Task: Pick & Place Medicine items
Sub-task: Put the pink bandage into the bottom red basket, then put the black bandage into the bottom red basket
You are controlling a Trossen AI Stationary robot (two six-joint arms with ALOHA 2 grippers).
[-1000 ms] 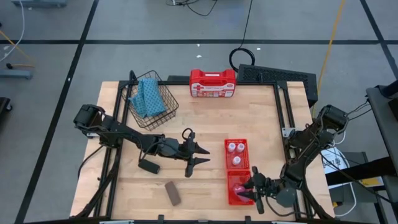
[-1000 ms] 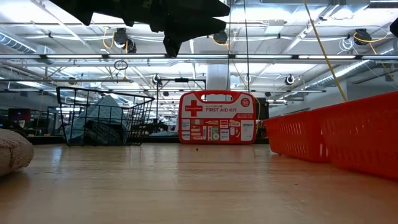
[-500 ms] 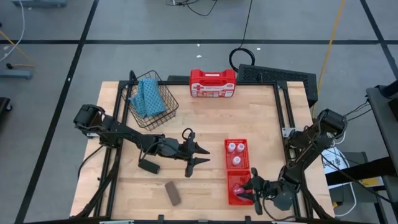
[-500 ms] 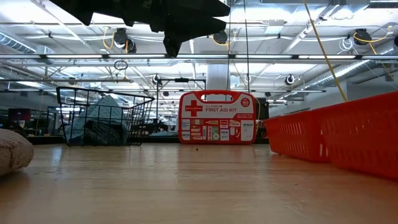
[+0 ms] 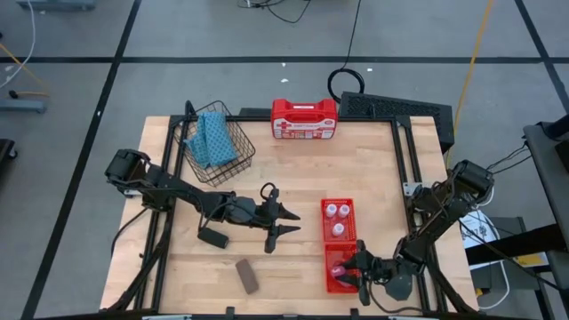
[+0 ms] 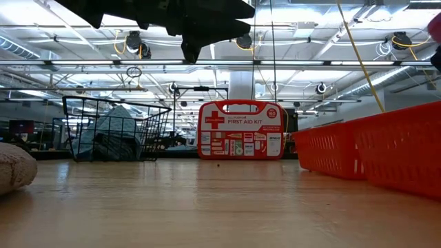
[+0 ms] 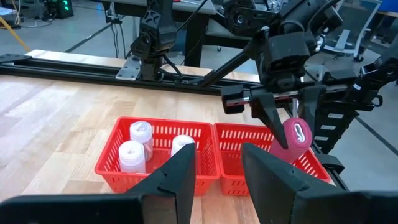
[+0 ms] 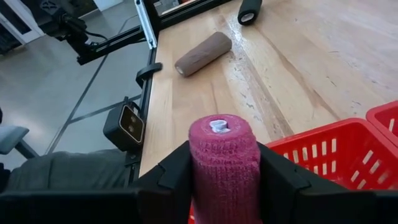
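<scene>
Starting on the left side of the table (image 5: 293,160), I see my left end effector (image 5: 286,222) hanging above the middle of the wood with its two fingers only partly open and nothing between them. Two medicine pieces lie loose near it, toward the front edge. The black roll (image 5: 212,237) is just beside that arm, a little behind its fingertips. The brown roll (image 5: 246,276) sits closer to the front edge, and its long side runs slantwise toward the front right corner. My left arm is much the nearer one to both of these. Moving right, I come to two red baskets set end to end near the front right corner. The far red basket (image 5: 338,220) holds the three white bottles (image 7: 137,149), standing up. The near red basket (image 5: 330,283) is right by the front edge. My right end effector (image 5: 353,276) is over that near basket, and its fingers are loosening on the pink roll (image 8: 224,165). The roll stands up between the fingers, above the basket and not yet resting in it. So I think the pink roll only has to go straight down, and the basket is right under it.
</scene>
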